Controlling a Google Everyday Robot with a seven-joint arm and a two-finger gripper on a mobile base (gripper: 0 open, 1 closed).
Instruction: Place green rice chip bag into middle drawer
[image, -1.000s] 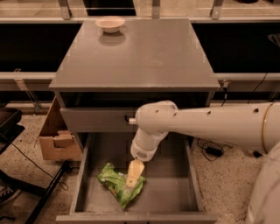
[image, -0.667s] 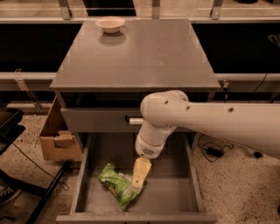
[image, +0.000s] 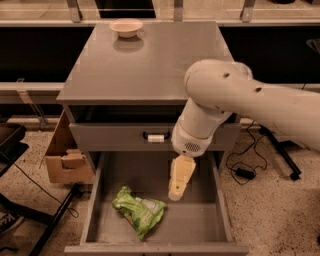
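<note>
**Current status**

I see the crinkly bright-green foil rice chip bag (image: 139, 211) lying on the front-left floor of the open grey wooden middle drawer (image: 197, 222). The cream gripper (image: 176, 192) hangs just right of it, not touching. I cannot tell whether it is open or closed.

Green rice chip bag (image: 139, 211): lies crumpled on the floor of the middle drawer (image: 197, 226), in its near left part.
Middle drawer: stands open, below a closed drawer front (image: 115, 137) with a black handle.
End effector (image: 175, 194): points down over the drawer, just right of the bag, apart from it.
Surface (image: 150, 70): grey cabinet top, carries a beige bowl (image: 126, 27) at its far left.
Cardboard box (image: 65, 157): on the ground, left of the cabinet.
</note>
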